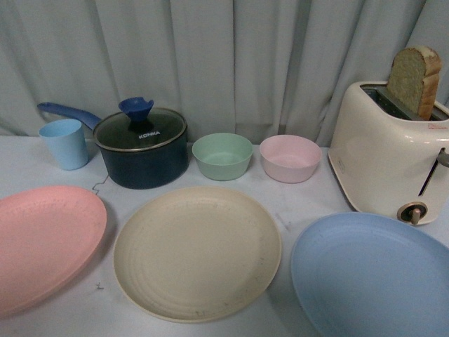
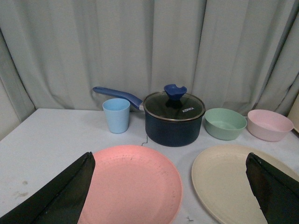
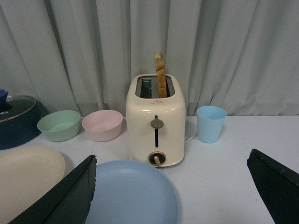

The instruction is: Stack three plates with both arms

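Three plates lie side by side on the white table: the pink plate (image 1: 42,242) on the left, the cream plate (image 1: 196,249) in the middle, the light blue plate (image 1: 375,277) on the right. No arm shows in the front view. My left gripper (image 2: 170,186) is open, hovering above the pink plate (image 2: 133,184) with the cream plate (image 2: 229,182) under its other finger. My right gripper (image 3: 170,189) is open above the light blue plate (image 3: 131,193), with nothing between its fingers. None of the plates is held.
Behind the plates stand a dark blue lidded pot (image 1: 140,147), a blue cup (image 1: 64,143), a green bowl (image 1: 222,156) and a pink bowl (image 1: 290,158). A cream toaster (image 1: 389,158) holding a bread slice stands at the right, a second blue cup (image 3: 210,123) beside it. Grey curtain behind.
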Robot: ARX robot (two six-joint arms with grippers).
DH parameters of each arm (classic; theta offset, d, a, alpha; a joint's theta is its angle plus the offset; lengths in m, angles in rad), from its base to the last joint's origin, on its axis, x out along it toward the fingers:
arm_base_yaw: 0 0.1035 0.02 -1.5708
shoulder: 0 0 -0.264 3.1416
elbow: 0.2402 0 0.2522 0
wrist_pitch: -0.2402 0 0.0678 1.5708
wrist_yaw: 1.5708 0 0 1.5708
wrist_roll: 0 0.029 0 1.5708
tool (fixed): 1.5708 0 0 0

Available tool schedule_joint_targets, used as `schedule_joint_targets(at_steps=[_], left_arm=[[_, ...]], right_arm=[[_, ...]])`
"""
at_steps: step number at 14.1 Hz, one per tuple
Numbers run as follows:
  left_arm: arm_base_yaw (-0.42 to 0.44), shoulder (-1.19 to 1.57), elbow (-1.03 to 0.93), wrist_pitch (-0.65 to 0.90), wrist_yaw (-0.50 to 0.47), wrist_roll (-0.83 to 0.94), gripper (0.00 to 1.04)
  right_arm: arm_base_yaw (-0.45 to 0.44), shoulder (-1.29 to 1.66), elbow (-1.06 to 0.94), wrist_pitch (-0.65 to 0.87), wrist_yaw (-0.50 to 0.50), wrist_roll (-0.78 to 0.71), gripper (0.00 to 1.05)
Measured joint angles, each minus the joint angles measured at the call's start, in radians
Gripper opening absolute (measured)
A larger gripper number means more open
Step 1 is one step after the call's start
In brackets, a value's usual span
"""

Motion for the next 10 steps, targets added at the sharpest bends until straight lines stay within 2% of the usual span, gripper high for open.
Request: schedule_joint_targets(at_steps=[10], left_arm=[[0.0,0.0,0.0,0.0,0.0,0.0,0.98]], right_arm=[[0.0,0.0,0.0,0.0,0.0,0.0,0.98]])
